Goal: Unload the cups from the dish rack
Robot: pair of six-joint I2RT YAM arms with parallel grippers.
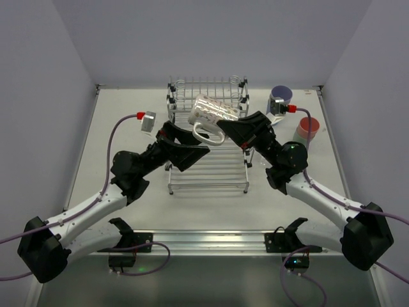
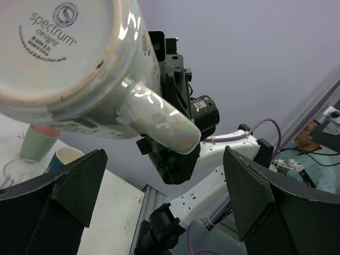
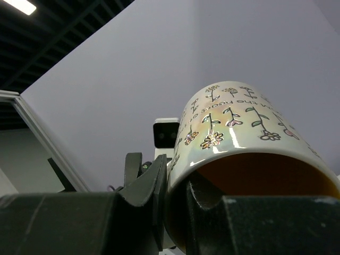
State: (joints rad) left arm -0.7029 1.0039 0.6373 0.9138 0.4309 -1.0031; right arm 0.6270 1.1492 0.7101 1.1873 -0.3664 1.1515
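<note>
White table [image 1: 121, 115] under lavender walls carries your dish rack [image 1: 208, 178] at its centre. Your right hand [image 1: 229, 125] is clenched on the rim of a pearly flowered mug [image 1: 209, 110], one finger inside and one outside, holding it tilted in the air over the rack's 12 o'clock end. Your left hand [image 1: 203, 148] gapes wide at the mug's 6 o'clock, just under its handle [image 1: 208, 135], gripping nothing. A dark-blue mug [image 1: 280, 97] and a red cup [image 1: 308, 128] stand on the table at the rack's 2 o'clock.
</note>
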